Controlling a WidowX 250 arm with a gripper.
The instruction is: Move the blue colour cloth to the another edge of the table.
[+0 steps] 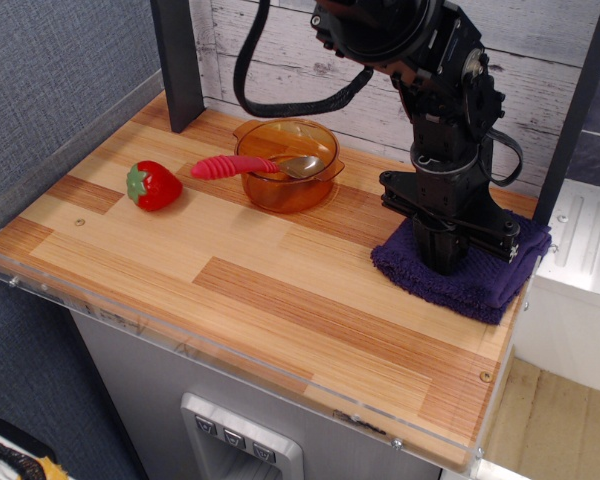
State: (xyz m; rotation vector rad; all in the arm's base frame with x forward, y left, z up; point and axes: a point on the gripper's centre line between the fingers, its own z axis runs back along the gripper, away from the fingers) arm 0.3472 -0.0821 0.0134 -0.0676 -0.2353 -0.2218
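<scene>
One folded blue colour cloth [480, 285] lies at the right side of the frame, on the worktop [240, 270], with its far corner at or slightly past the clear rim there. The claw [442, 258] stands upright on the cloth's middle, pressed into the fuzzy pile; its fingertips are buried in the fabric and hidden by the black body above, so I cannot tell whether they are apart or pinched on a fold. Judging by where the cloth lies, the move looks nearly complete: it already sits against the right edge, and what seems left is to let go and lift clear. In the upper middle an orange bowl [285, 175] holds a spoon with a pink handle [235, 165], and a red toy strawberry [155, 185] sits at the left, all well apart from the cloth.
</scene>
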